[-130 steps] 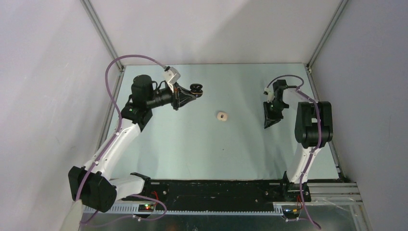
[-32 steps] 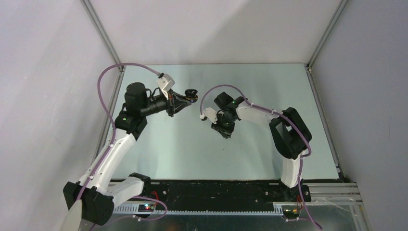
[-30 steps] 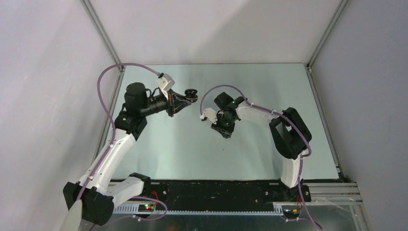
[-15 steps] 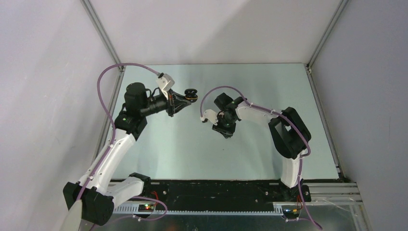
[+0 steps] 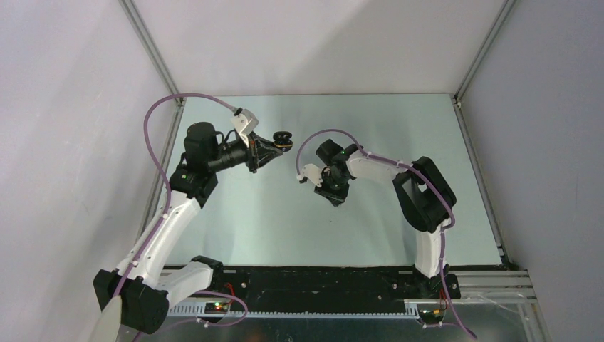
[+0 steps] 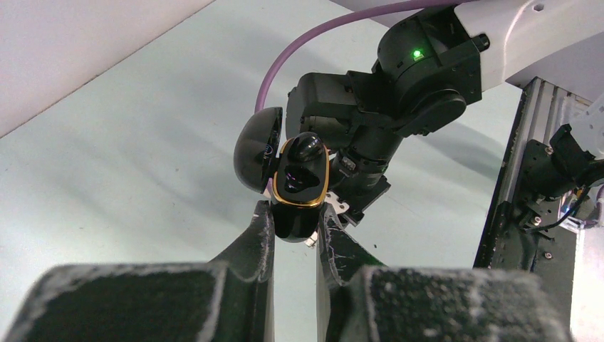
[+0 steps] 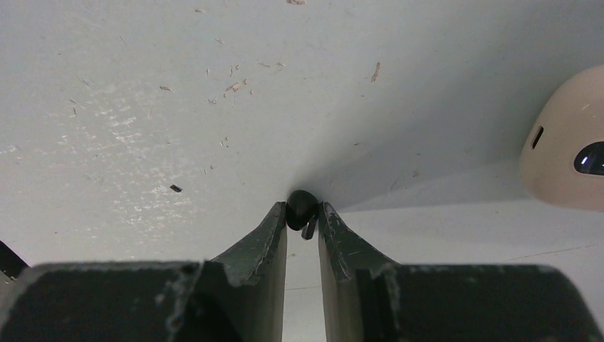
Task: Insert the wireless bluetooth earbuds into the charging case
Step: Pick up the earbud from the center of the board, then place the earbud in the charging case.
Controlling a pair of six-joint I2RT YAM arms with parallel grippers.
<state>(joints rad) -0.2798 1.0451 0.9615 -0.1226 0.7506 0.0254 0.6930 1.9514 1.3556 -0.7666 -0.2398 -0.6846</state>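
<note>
My left gripper [image 6: 293, 214] is shut on the black charging case [image 6: 299, 192], which has a gold rim, and holds it above the table with its lid [image 6: 255, 146] open. A black earbud [image 6: 308, 146] sits in the case's far socket. In the top view this gripper [image 5: 280, 142] is at the back left with the case [image 5: 284, 137]. My right gripper [image 7: 302, 214] is part open around a tiny black earbud [image 7: 300, 206] low at the table surface. In the top view the right gripper [image 5: 336, 199] points down at mid table.
A cream rounded case [image 7: 566, 153] with a dark oval window lies on the table just right of my right gripper; my right wrist hides it in the top view. The right arm [image 6: 399, 100] hangs close behind the black case. Grey walls enclose the table [image 5: 399, 235].
My right arm has swung from the right side to mid table over the cream case and shifted slightly in the last second. My left gripper holds still with the black case.
</note>
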